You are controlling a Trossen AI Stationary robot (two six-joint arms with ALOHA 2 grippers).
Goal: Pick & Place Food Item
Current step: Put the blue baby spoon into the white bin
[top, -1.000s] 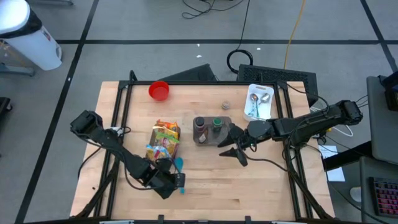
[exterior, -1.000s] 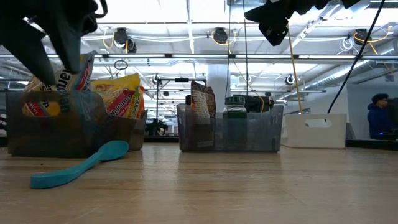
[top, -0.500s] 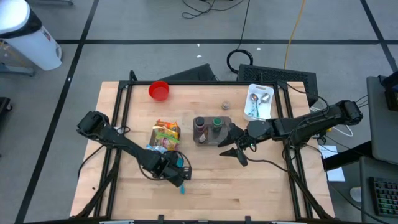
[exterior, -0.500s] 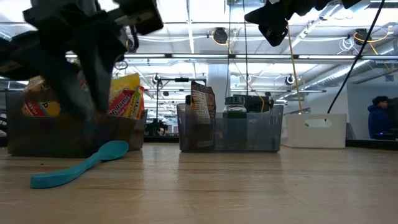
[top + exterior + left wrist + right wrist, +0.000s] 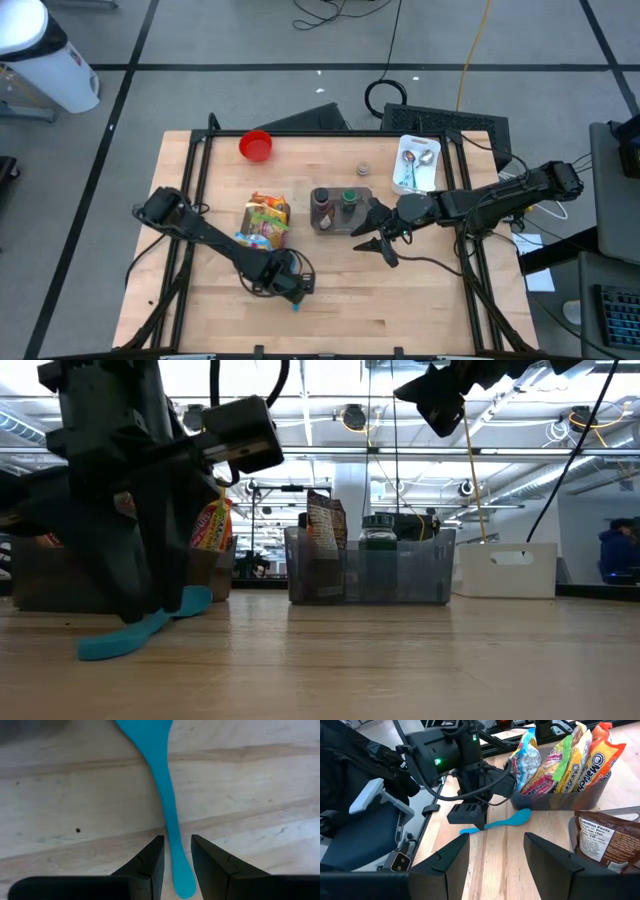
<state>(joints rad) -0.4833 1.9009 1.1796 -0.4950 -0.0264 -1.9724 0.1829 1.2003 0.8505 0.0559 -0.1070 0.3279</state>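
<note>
The spoon (image 5: 162, 795) is plain turquoise plastic, with a broad bowl and a slim handle, lying flat on the desk (image 5: 420, 300) just beside the noodle bin (image 5: 264, 222). The left hand (image 5: 176, 857) straddles its handle, narrowly parted. The right hand (image 5: 377, 240) hovers wide beside the jar bin (image 5: 340, 210).

This looks like a robotics lab in a big industrial hall: the pale wooden worktable (image 5: 420, 300) stands on a grey floor marked with black tape lines (image 5: 300, 67), loose black and yellow cables (image 5: 470, 50) lie behind it, and exposed pipes with round ceiling lamps (image 5: 352, 417) run overhead
</note>
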